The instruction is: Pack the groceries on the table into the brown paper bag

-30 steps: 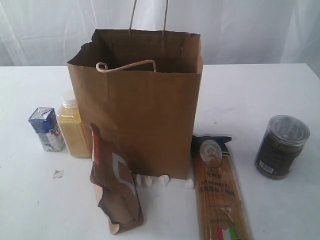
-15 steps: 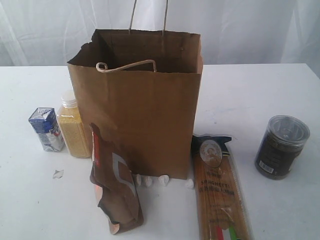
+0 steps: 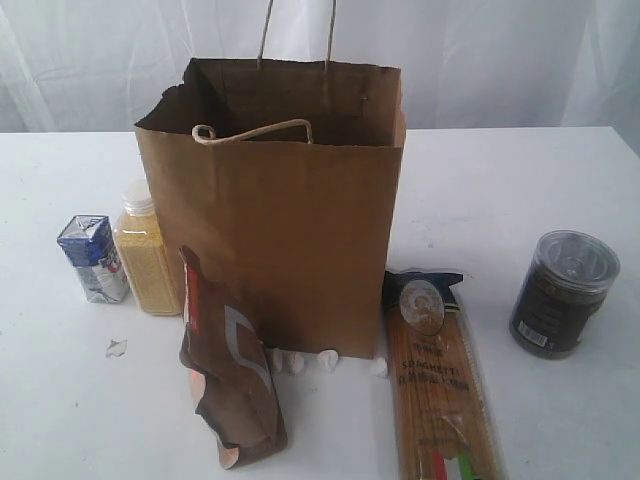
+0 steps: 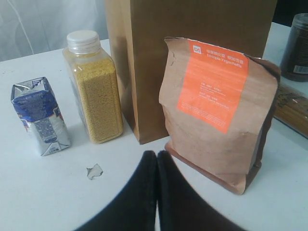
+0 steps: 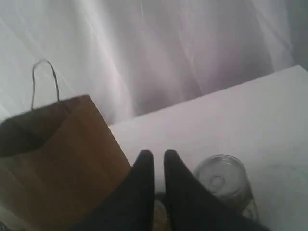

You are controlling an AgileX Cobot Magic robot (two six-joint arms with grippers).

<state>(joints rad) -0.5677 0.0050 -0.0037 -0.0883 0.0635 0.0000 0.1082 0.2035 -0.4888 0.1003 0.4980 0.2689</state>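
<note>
The brown paper bag (image 3: 280, 230) stands open and upright in the middle of the table (image 3: 500, 180). To its left are a blue-white carton (image 3: 92, 258) and a yellow-filled bottle (image 3: 146, 255). A brown-orange pouch (image 3: 228, 370) leans at the bag's front left. The spaghetti packet (image 3: 435, 385) lies flat at the front right, and a dark clear-lidded jar (image 3: 562, 293) stands further right. My left gripper (image 4: 157, 154) is shut and empty, well above the table in front of the pouch (image 4: 216, 106). My right gripper (image 5: 159, 153) is all but shut and empty, hovering high in front of the bag (image 5: 53, 159) and the jar (image 5: 226, 180). Neither gripper shows in the exterior view.
Small white crumbs (image 3: 325, 362) lie along the bag's front foot. A torn scrap (image 3: 116, 347) rests on the table in front of the carton. A pale curtain (image 3: 500, 50) hangs behind the table. One bag handle (image 3: 255, 130) is folded inward, and the other stands up.
</note>
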